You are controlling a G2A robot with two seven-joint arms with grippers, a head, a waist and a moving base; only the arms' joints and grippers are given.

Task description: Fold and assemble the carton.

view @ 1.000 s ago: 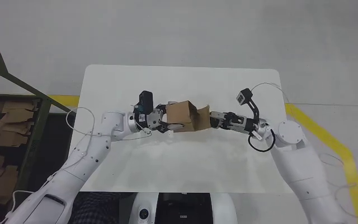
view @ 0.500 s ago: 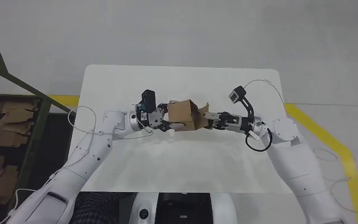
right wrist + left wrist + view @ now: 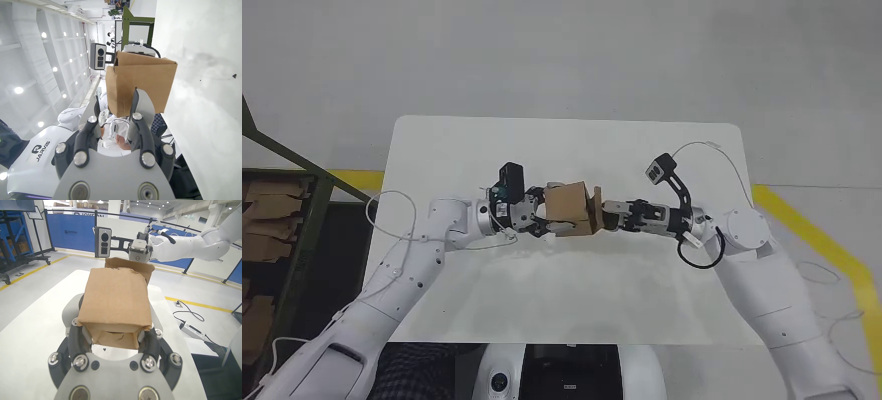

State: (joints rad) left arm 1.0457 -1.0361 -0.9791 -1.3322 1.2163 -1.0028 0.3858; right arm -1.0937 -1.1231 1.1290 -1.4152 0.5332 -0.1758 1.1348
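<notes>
Cardboard carton (image 3: pixel 570 207) clamped in left gripper (image 3: pixel 539 222), midway between surface (image 3: pixel 642 290) side edges; right gripper (image 3: pixel 604 214) partly closed against end flap (image 3: pixel 132 83). Press it squarely inward, keeping left hold firm.

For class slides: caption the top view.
Left gripper grips brown cardboard carton; right gripper touches its opposite end, above white table.

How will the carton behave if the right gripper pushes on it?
Likely light and bendy: the carton is thin, creased cardboard. Being hollow, its walls would probably dent under a hard push. It should not slide away, since the left gripper clamps the end opposite the right gripper.
</notes>
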